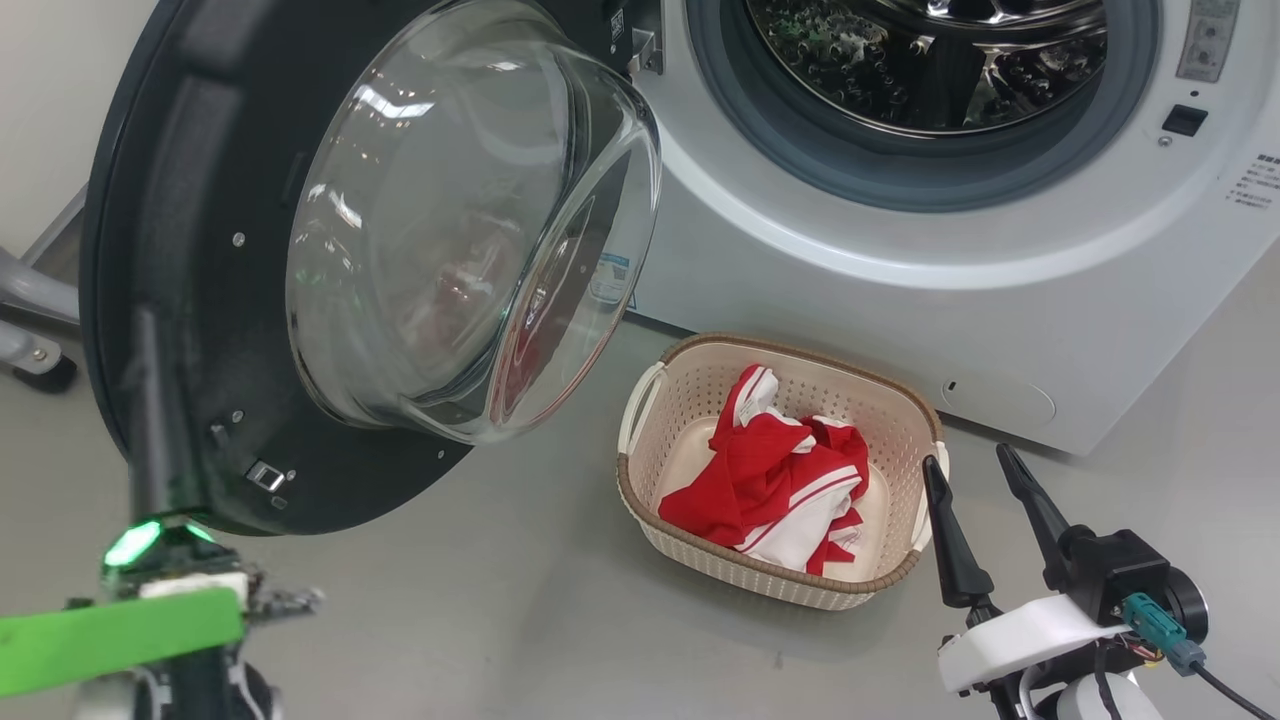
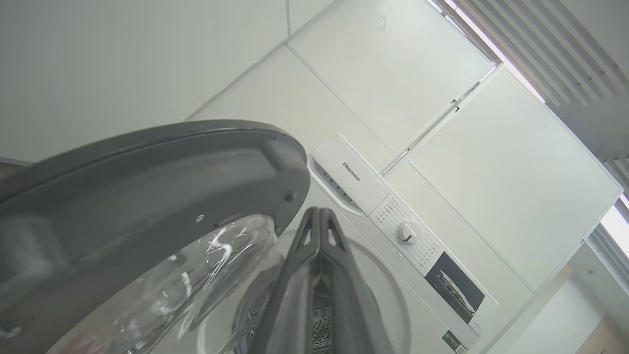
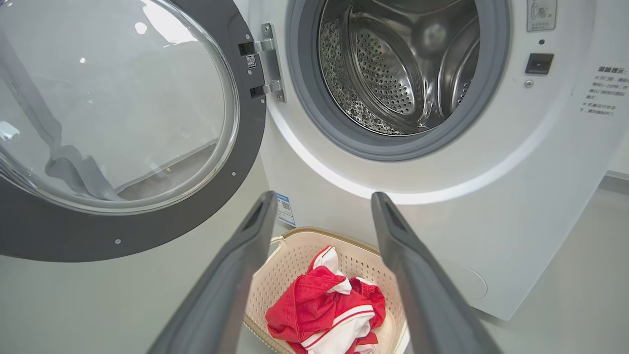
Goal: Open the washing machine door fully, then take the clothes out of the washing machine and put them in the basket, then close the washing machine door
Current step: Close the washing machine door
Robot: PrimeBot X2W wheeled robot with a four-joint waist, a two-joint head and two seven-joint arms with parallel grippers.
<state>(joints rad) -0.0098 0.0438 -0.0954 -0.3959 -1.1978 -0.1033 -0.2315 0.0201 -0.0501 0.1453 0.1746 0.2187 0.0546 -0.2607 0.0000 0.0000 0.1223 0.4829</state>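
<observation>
The washing machine door (image 1: 190, 300) stands swung open at the left, its glass bowl (image 1: 460, 220) bulging toward the basket. The washing machine (image 1: 900, 300) shows its steel drum (image 3: 403, 64), where I see no fabric. In front of it, on the floor, the cream basket (image 1: 640, 400) holds the red and white clothes (image 1: 770, 470). My left gripper (image 1: 147, 325) is shut on nothing and points up in front of the door's black ring; in the left wrist view its shut fingertips (image 2: 318, 212) are close beside the door (image 2: 147, 172). My right gripper (image 1: 970, 462) hangs open just right of the basket (image 3: 295, 241).
A grey metal leg with a black foot (image 1: 35, 355) stands at the far left behind the door. The machine's control panel and knob (image 2: 409, 232) face the left wrist camera. Bare grey floor (image 1: 480, 600) lies left of and in front of the basket.
</observation>
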